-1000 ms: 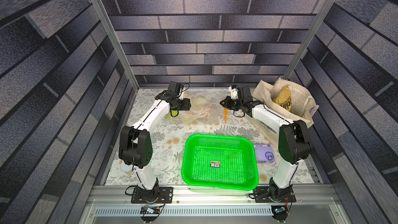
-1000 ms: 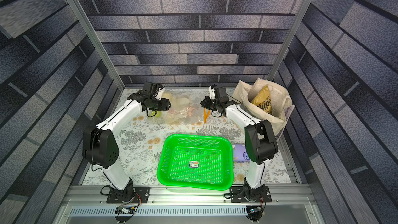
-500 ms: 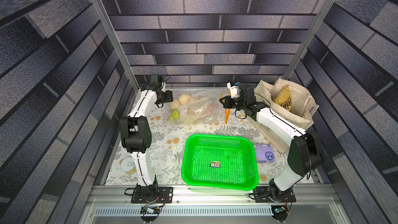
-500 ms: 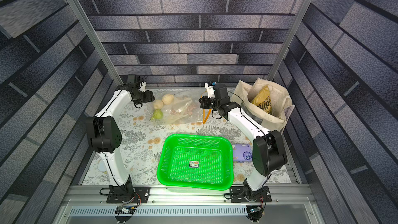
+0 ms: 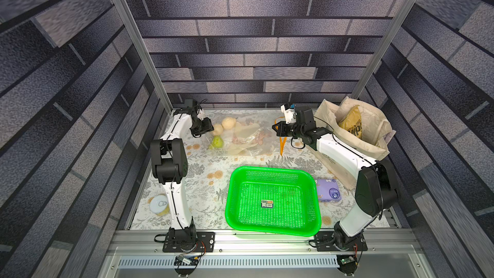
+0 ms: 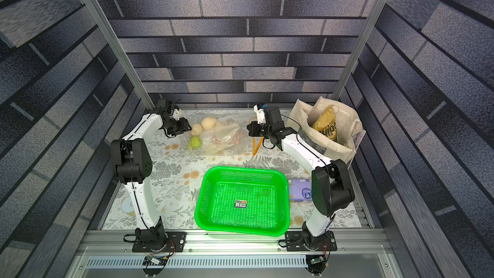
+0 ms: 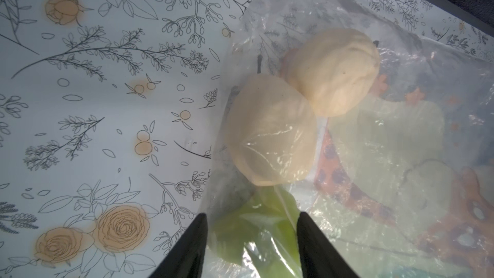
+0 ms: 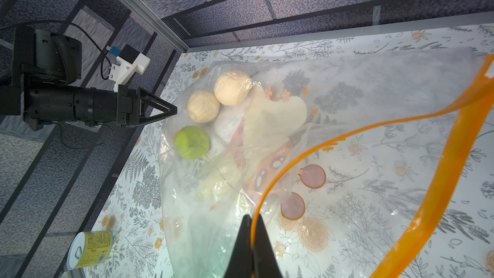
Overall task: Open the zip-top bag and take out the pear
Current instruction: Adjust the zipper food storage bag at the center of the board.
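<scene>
Nearest the arm bases, a bright green perforated plastic basket (image 5: 270,168) is sitting on the floral-printed worktop (image 5: 203,180). A yellow pull-tab tin can (image 5: 159,204) is standing well apart from it on the left arm's side. A flat purple soft pack (image 5: 329,192) is lying just beside it on the right arm's side.

Further back, the large crinkly clear plastic zip-top bag (image 5: 248,140) with its orange zip strip (image 5: 282,144) is lying on the worktop between the two arms. The small green pear (image 5: 217,142) is resting inside it at the end toward the left arm, close to two pale cream round lumps (image 5: 228,123).

The right fingers (image 8: 246,247) are clenching one lip of the orange strip, and that end of the bag is hanging raised from them. The left fingers (image 7: 187,250) are standing parted at the bag's closed end.

The right wrist view is showing the zip mouth gaping in a wide orange loop, with the whole pear behind wrinkled film. The left wrist view is catching only a green patch of the pear between the fingers, under the two lumps. Whether those fingers are touching the film cannot be told.

Only the top views are taking in the basket, the pack and, farthest back on the right arm's side, a cream canvas tote bag (image 5: 379,140) holding a yellow crisp packet (image 5: 351,125).
</scene>
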`<action>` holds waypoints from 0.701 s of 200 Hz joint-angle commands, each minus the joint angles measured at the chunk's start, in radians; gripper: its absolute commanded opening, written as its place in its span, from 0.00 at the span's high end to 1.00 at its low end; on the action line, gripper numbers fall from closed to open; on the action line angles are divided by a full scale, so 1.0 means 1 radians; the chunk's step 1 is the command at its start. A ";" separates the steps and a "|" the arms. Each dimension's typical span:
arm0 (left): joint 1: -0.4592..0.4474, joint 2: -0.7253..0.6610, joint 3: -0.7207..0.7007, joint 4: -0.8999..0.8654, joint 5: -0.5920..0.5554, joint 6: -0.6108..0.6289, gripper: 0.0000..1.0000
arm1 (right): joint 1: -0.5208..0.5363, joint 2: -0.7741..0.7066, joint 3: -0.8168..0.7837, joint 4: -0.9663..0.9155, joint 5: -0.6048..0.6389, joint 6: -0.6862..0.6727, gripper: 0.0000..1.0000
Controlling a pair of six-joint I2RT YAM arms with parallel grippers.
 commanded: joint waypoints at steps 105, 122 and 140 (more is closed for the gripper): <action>-0.046 -0.223 -0.060 0.087 0.077 0.104 1.00 | 0.003 0.139 0.064 -0.053 0.061 -0.009 0.99; -0.075 -0.244 -0.015 0.043 0.051 0.118 1.00 | 0.002 0.179 0.081 -0.048 0.067 0.000 0.99; -0.106 -0.264 0.008 0.028 0.032 0.130 1.00 | 0.001 0.215 0.092 -0.044 0.079 0.005 0.99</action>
